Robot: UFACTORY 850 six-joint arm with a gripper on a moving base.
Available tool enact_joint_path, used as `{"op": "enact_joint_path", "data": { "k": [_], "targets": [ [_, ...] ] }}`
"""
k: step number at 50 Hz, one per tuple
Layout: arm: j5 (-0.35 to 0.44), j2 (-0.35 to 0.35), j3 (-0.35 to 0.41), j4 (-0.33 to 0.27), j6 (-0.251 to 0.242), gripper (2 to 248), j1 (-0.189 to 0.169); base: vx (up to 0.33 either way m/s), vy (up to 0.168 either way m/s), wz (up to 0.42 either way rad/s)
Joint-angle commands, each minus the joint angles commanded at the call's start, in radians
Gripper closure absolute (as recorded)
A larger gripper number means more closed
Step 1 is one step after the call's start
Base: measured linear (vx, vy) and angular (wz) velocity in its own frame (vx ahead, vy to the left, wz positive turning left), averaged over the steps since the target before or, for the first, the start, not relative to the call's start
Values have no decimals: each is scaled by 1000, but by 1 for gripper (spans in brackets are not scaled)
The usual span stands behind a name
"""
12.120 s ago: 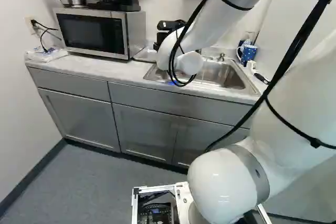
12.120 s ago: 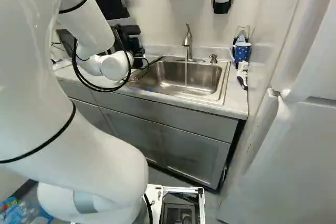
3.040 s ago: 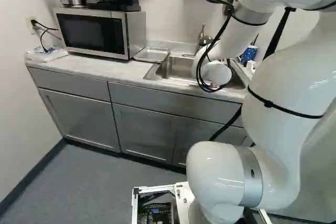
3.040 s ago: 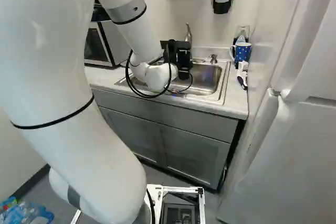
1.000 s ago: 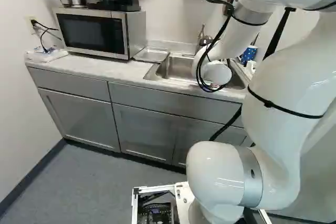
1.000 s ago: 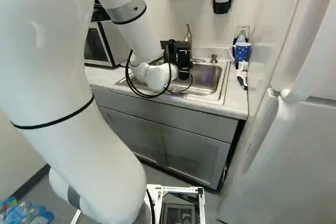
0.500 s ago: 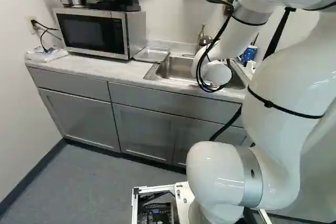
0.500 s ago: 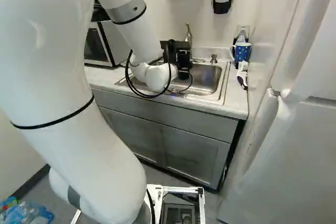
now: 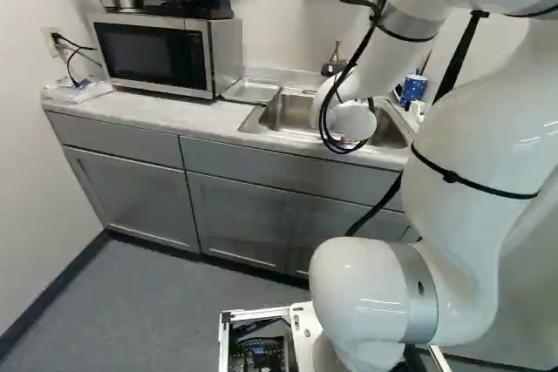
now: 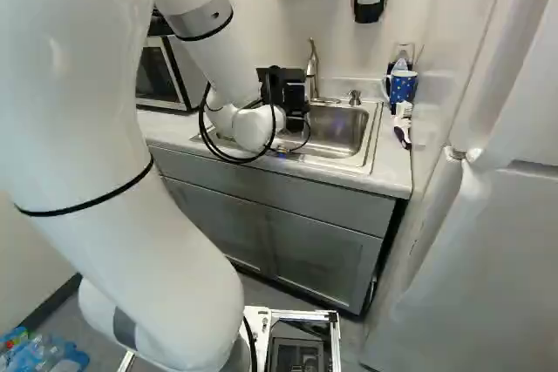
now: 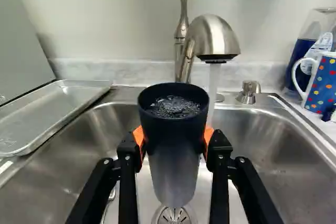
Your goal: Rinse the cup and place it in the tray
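cup (image 11: pixel 172 166) drifting trayward, frothy water inside.
gripper (image 11: pixel 174 138) has it pinched upright between both orange pads, over the sink (image 11: pixel 262 148); the stream (image 11: pixel 213 85) from the faucet (image 11: pixel 213 38) falls just beside the cup, seemingly missing its mouth. the arm (image 10: pixel 209 50) has just shifted slightly toward the tray (image 11: pixel 58 106), which lies beside the sink, while the base is unmoved. likely the filling part of the rinse is ending; the water should be tipped out before the cup is set down.
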Motion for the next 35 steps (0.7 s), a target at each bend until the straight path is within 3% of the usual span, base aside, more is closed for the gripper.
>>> {"op": "enact_joint_path", "data": {
  "k": [35],
  "targets": [
    [0,21,-14,0,0,126,112,0,0,0]
  ]
}}
